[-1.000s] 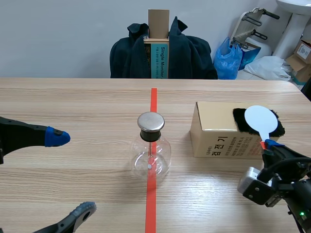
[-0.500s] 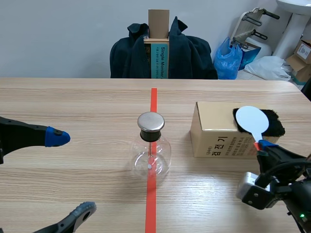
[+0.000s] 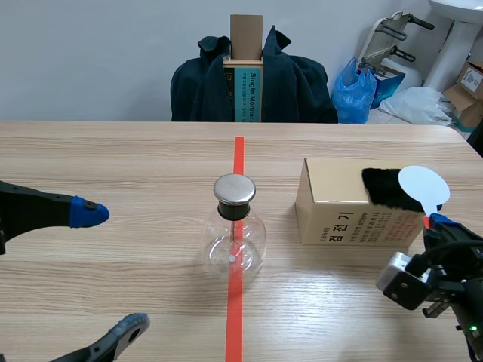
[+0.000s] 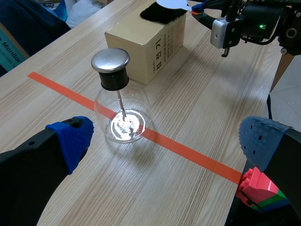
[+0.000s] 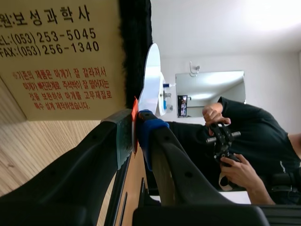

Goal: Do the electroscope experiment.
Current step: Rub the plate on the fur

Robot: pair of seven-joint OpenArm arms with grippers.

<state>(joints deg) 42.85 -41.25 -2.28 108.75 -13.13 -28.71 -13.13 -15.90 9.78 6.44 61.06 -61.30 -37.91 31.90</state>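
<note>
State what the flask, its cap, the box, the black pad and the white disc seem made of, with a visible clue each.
Flask: clear glass; the tape line and inner rod show through.
Cap: brushed metal, silvery with soft sheen.
Box: matte tan cardboard, printed.
Black pad: likely fur or plush; shaggy edges.
White disc, held in the right gripper: probably thin plastic, smooth and flat.

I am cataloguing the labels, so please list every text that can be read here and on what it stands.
"검전기": front of the cardboard box.
"보성과학사": also on that box, seen in the right wrist view; phone numbers below it, not copied; the red print says the stopper was redesigned in rubber.
"Single Monitor": vertical, on the teal carton behind the table.
No text: the white paddle in the right fingers.
</note>
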